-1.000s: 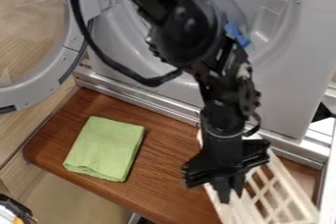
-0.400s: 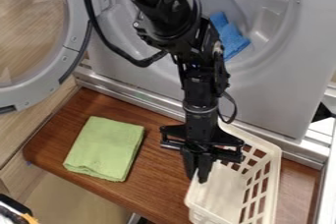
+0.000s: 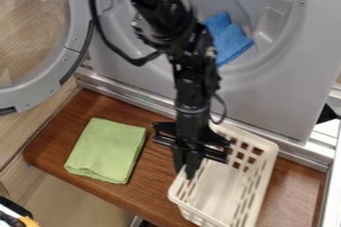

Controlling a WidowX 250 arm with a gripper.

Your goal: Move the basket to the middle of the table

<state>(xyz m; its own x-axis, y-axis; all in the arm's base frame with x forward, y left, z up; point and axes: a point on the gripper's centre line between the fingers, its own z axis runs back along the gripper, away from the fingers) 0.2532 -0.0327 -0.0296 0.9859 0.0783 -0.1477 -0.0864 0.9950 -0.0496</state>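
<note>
Arm [image 3: 163,19] hanging from top edge | claw [image 3: 186,173] pointing down, grasping basket [image 3: 220,188] rim

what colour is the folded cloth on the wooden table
The folded cloth is light green, plain, seen in the camera view.

Laundry area, round machine door [image 3: 61,74]

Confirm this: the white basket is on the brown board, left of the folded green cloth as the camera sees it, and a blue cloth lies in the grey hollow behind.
Not left: the camera view shows the white basket to the right of the folded green cloth. It is on the brown board, and the blue cloth lies in the grey hollow.
</note>
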